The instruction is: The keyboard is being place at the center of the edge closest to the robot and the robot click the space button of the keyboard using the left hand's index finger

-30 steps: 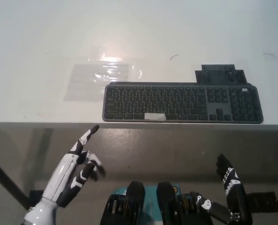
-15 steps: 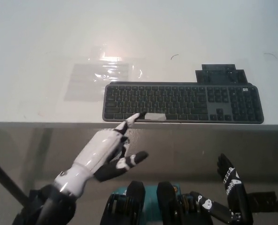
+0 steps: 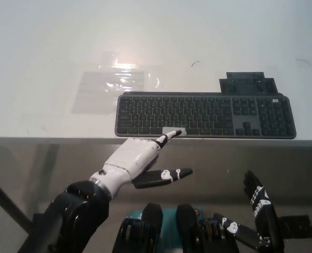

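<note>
Clear film (image 3: 115, 84), black block (image 3: 245, 83) beside keyboard (image 3: 208, 112)

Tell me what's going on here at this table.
The robot's white left hand reaches from below the near edge of the white table to the dark grey keyboard lying along that edge. Its outstretched finger meets the pale taped space bar; whether the key is pressed down cannot be told. The black right hand rests low at the lower right, open, away from the table.
</note>
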